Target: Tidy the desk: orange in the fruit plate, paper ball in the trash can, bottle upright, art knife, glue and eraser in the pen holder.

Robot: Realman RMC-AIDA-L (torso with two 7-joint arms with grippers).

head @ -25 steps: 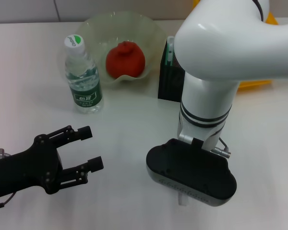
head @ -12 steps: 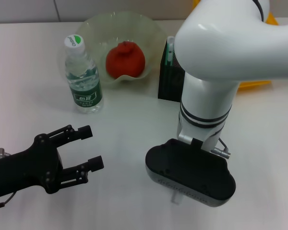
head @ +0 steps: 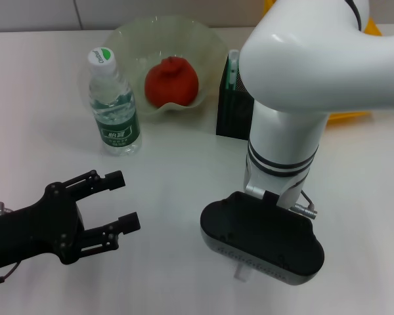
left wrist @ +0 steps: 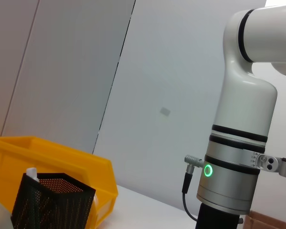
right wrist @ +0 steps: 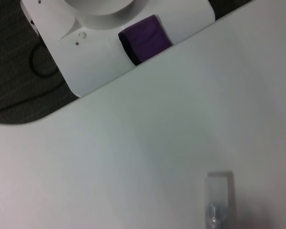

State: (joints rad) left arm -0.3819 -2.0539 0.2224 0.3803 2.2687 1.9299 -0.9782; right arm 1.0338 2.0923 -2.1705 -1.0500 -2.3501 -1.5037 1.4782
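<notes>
The orange (head: 172, 82) lies in the pale-green fruit plate (head: 128, 38) at the back. To its left the bottle (head: 115, 105) stands upright. The black mesh pen holder (head: 231, 111) (left wrist: 52, 202) holds a slim green-and-white item (head: 233, 69). Behind my right arm, the yellow trash can (head: 348, 117) (left wrist: 62, 162) is partly hidden. My left gripper (head: 118, 202) hovers open near the table's front left, holding nothing. My right gripper (head: 262, 239) points straight down at the front centre. A small pale translucent piece (head: 241, 272) (right wrist: 218, 191) shows just below it. Paper ball and eraser are out of view.
My right arm's white forearm (head: 295, 85) rises in front of the pen holder and trash can. My white base (right wrist: 109, 28), with a purple patch, shows beyond the table's near edge.
The pale piece below my right wrist now shows slightly further left. My left gripper has stayed put.
</notes>
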